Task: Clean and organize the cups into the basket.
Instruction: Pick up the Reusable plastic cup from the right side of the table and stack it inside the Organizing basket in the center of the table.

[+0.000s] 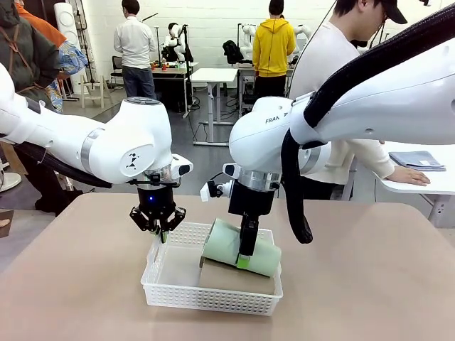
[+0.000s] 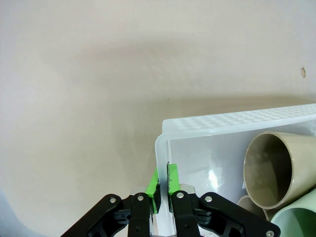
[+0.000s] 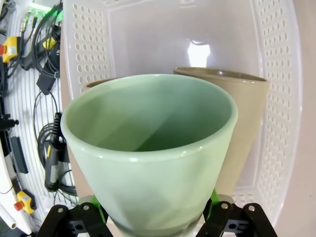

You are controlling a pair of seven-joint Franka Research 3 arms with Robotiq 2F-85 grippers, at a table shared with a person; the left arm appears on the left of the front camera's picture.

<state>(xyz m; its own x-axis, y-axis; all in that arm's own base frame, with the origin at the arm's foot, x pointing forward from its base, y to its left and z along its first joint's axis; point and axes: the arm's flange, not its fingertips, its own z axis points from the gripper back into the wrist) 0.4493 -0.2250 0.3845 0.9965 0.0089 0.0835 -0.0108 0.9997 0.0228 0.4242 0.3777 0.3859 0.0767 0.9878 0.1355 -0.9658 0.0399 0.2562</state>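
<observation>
Three cups lie in the basket (image 1: 165, 290): two brown cups (image 3: 244, 118) on the floor and the mint cup (image 1: 226, 245) on top of them. The right end effector (image 3: 154, 210) straddles the mint cup with its fingers spread wide on either side, so we judge the release as under way. We withdraw it straight along its own axis, so that neither pad drags the cup off the stack. The left end effector (image 2: 163, 187) is pinched on the basket's rim at the left wall, steadying it on the surface (image 1: 370, 284). We advise maintaining that clamp until the right arm is clear. Beyond the surface, a person (image 1: 341, 78) stands at the far side.
</observation>
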